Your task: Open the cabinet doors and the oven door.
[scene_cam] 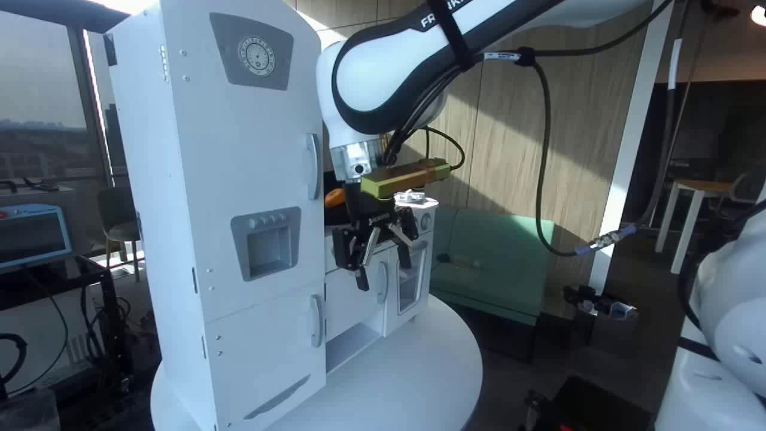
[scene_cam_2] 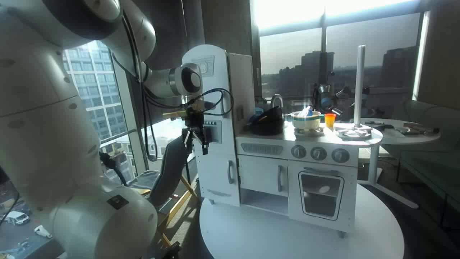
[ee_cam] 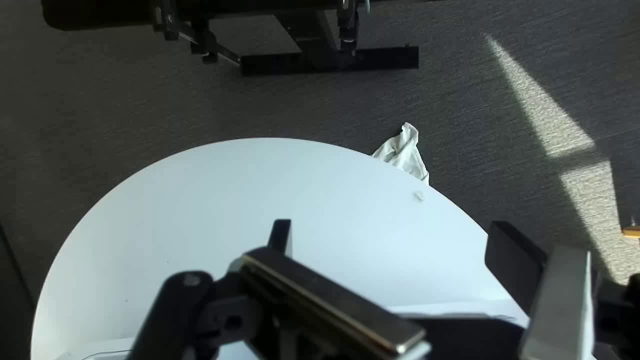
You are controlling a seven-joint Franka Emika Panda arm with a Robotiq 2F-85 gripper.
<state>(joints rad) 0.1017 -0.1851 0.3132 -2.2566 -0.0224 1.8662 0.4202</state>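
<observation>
A: How's the tall flat white upper cabinet door [scene_cam: 251,155]?
B: Left of ctr in an exterior view, looks shut: round grey emblem [scene_cam: 257,55] nr top, square grey inset [scene_cam: 269,245] below, curved grey handle [scene_cam: 314,167] at rt edge. Flat white lower cabinet door [scene_cam: 263,359] under it, shut too
A: And the squarish white oven door [scene_cam_2: 321,196]?
B: Lower rt of frame in an exterior view, also shut, black-edged window [scene_cam_2: 318,205]. Pale oval [scene_cam_2: 324,189] behind it, can't tell what
A: Containers?
B: Same frame, rt of ctr: cream pot [scene_cam_2: 305,122] w/ blue-green rim, blue & white stuff [scene_cam_2: 306,111] inside. Small orange cup [scene_cam_2: 329,120] just beside, contents hidden. Black rounded vessel [scene_cam_2: 266,124] further left, too dark inside to read
A: Facing?
B: Cabinet doors upright, upper one's long axis vert., fronts turned lower rt where the emblem's sharpest. Oven door upright, faces camera, grey bar handle [scene_cam_2: 321,171] horiz. along top
A: And the black two-finger gripper [scene_cam: 383,269]?
B: Nr mid-frame in both exterior views, jaws wide apart, holding nothing. Wrist view: jaws apart over round white table [ee_cam: 225,195]
</observation>
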